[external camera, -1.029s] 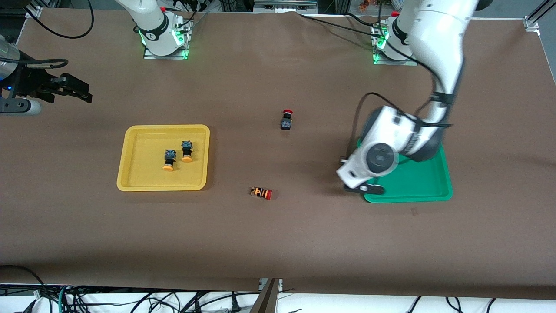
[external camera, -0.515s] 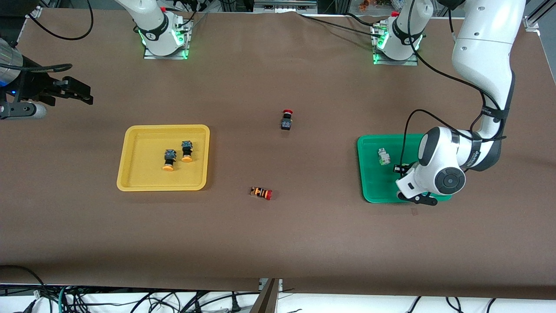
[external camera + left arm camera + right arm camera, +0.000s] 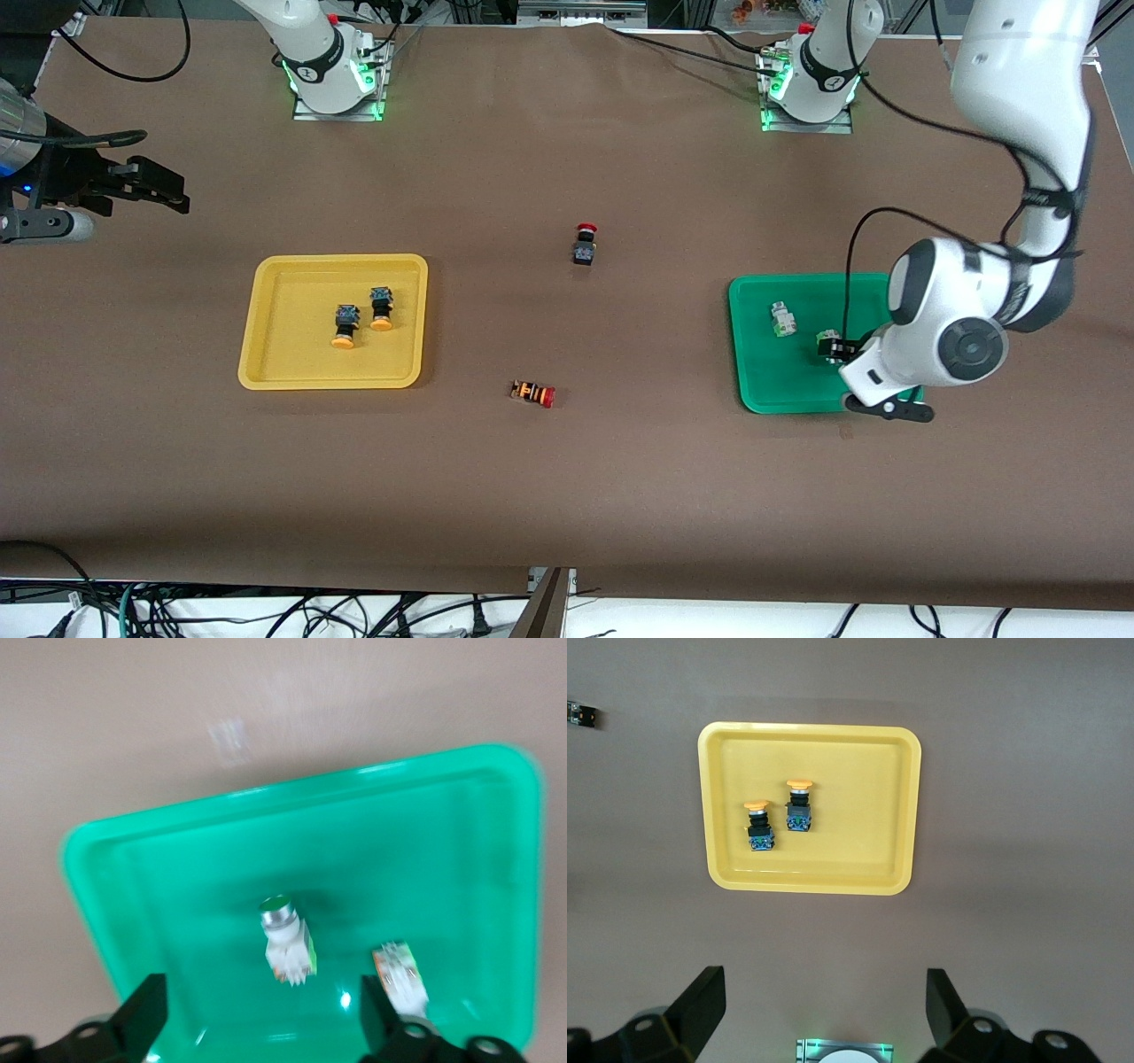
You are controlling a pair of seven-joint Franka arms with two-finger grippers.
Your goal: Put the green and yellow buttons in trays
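The green tray lies at the left arm's end of the table and holds two whitish-grey green buttons. One lies clear, and the other is beside my left gripper. That gripper hangs open and empty over the tray. The left wrist view shows the tray, both buttons and the gripper. The yellow tray holds two black yellow-capped buttons. It also shows in the right wrist view. My right gripper waits open, high up at the right arm's end of the table.
A black switch with a red cap stands mid-table. An orange-striped switch with a red cap lies nearer the front camera, between the trays. The arm bases stand along the table's edge farthest from the front camera.
My left arm has swung across the green tray toward the left arm's end of the table, uncovering first one green button, then the second. The right arm has hardly moved.
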